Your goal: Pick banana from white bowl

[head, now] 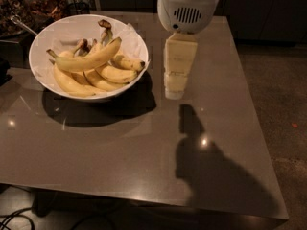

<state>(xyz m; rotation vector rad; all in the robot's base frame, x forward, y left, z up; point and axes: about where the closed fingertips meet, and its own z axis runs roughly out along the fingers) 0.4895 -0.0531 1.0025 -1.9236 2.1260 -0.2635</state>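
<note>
The white bowl (48, 37) stands at the back left of the brown table. The banana (88, 59), long and gently curved, lies across the top of several shorter bananas (103, 75) joined at dark stems. My gripper (173, 94) hangs from the white arm head, pointing down above the table just right of the bowl's rim. It holds nothing and touches no banana.
The brown table (144, 166) ends at its right edge near the floor (283, 104). A dark cluttered container (29, 6) with a metal utensil sits behind the bowl at the back left.
</note>
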